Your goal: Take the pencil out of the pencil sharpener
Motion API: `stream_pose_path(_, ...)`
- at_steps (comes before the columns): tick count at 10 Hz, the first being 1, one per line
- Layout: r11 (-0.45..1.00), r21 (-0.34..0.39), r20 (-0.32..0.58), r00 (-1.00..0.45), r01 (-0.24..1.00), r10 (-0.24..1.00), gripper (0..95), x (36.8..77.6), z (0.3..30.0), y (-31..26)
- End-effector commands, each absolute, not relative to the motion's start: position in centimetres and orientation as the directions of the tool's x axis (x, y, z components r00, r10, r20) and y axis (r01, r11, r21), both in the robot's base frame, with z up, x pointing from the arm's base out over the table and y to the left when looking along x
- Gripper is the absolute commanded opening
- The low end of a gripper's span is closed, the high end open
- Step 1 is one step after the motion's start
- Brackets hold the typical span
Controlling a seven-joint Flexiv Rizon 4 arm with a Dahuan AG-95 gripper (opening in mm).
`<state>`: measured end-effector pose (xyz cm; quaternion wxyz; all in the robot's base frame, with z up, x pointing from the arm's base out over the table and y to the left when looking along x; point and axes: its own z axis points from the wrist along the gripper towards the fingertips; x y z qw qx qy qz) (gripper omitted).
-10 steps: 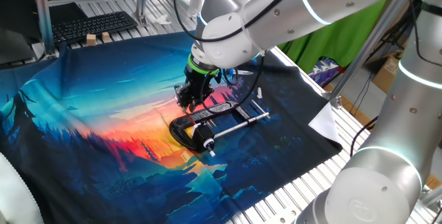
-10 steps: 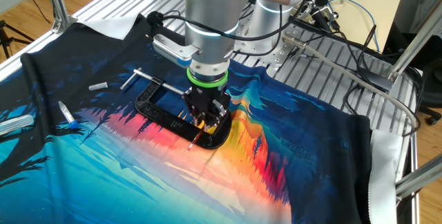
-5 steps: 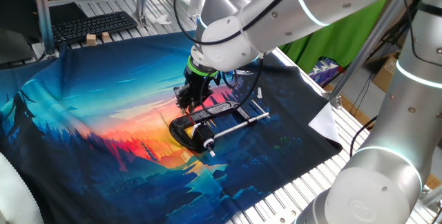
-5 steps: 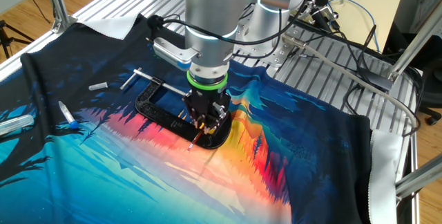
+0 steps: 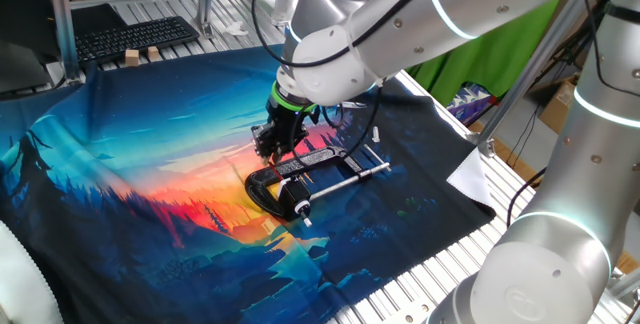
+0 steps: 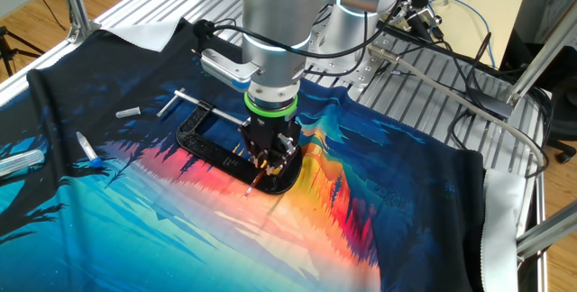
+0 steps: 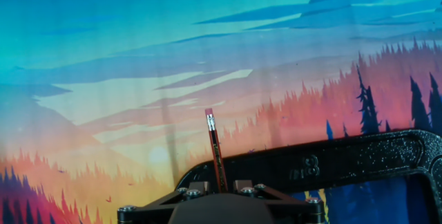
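The pencil (image 7: 214, 148) is a thin reddish-dark stick with a pink eraser at its far end. In the hand view it rises from between my fingers and crosses the black C-clamp (image 7: 331, 162). My gripper (image 7: 221, 186) has its fingers close on either side of the pencil and looks shut on it. In the other fixed view the gripper (image 6: 269, 168) points down over the clamp's (image 6: 203, 139) near corner, and the pencil (image 6: 256, 182) slants out below it toward the cloth. In one fixed view the gripper (image 5: 270, 149) hides part of the pencil. I cannot make out the pencil sharpener.
The clamp's shiny screw rod (image 5: 345, 179) lies to the right of the gripper. A white marker (image 6: 87, 150) and a small white cylinder (image 6: 128, 112) lie on the printed cloth at the left. A keyboard (image 5: 135, 36) and wooden blocks (image 5: 140, 56) sit beyond the cloth.
The arm's upper links have shifted slightly. The gripper stays almost in place over the clamp with the pencil between its fingers.
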<state>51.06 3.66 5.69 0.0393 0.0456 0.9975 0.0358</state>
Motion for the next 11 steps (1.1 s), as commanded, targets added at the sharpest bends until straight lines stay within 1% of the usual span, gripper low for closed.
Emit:
stream_pose_path(1,0.994,0.068,-0.075,-0.993,0.085,0.09,19.0,51.12,5.47,3.63)
stream_pose_path(3,0.994,0.065,-0.076,-0.993,0.084,0.089,19.0,51.12,5.21,3.6)
stream_pose_path(4,0.994,0.066,-0.076,-0.993,0.082,0.087,0.0,51.13,5.16,3.61)
stream_pose_path(11,0.995,0.066,-0.077,-0.994,0.072,0.078,0.0,51.38,5.2,3.6)
